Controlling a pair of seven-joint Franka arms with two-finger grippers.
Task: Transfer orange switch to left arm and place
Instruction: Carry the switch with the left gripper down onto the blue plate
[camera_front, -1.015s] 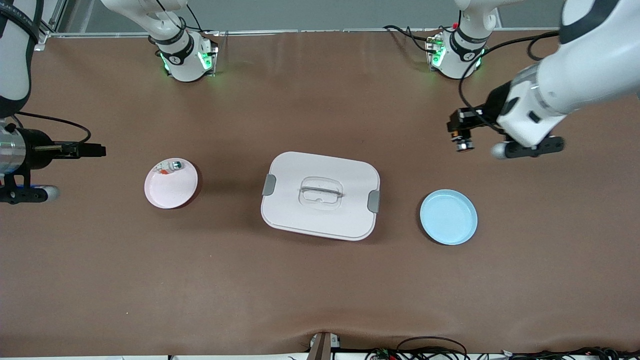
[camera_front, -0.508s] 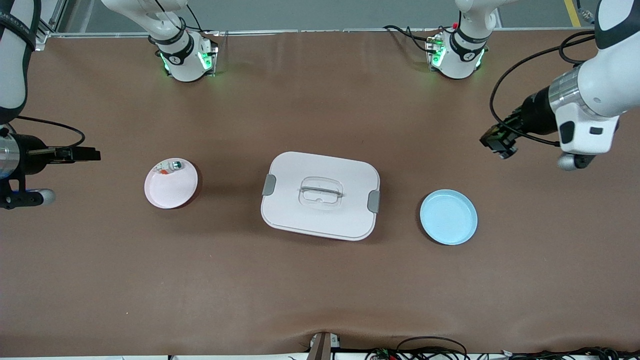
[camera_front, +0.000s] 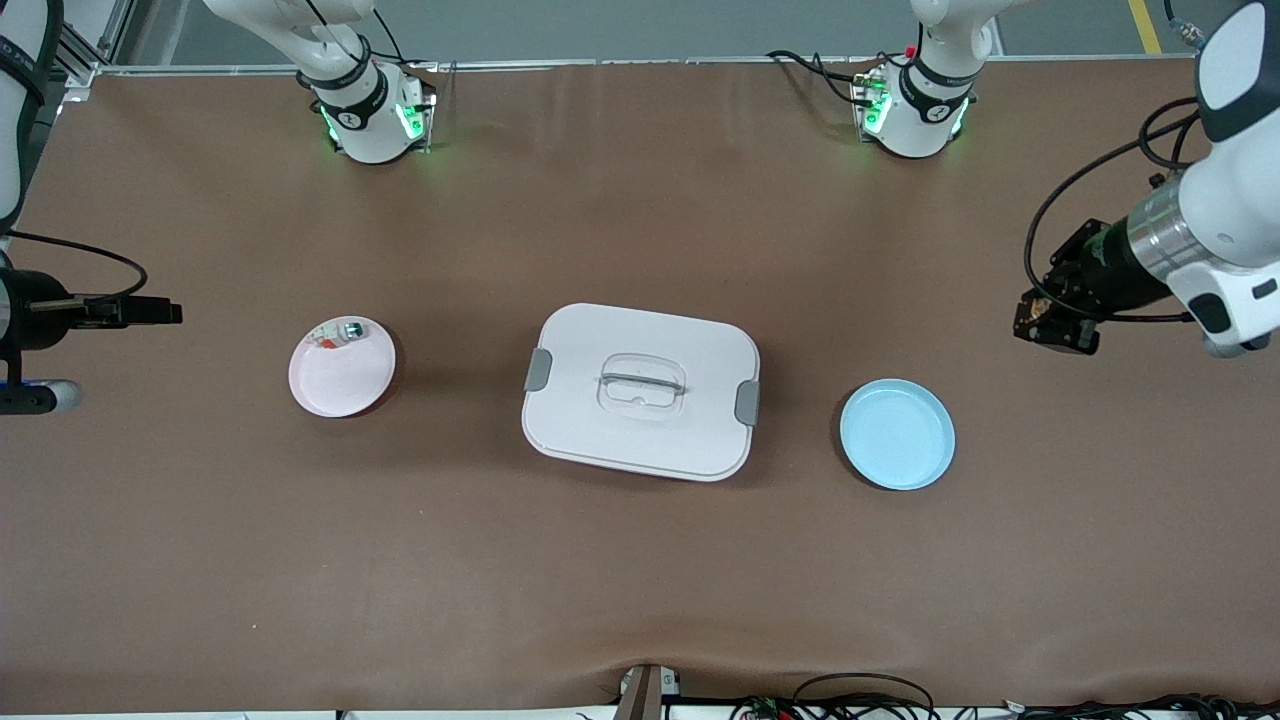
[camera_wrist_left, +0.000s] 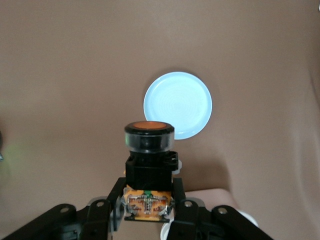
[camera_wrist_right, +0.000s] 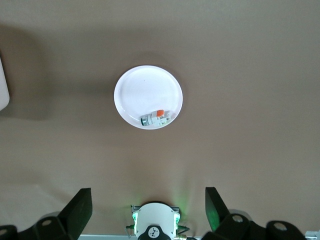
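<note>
Within left claw (camera_wrist_left: 148, 212), orange switch (camera_wrist_left: 149, 150) points cap outward.

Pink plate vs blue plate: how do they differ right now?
The pink plate carries one small part near its rim; the blue plate is bare. The pink plate lies toward the right arm's end of the table, the blue plate toward the left arm's end, with the box between them. Both are round, shallow and flat on the table.
</note>
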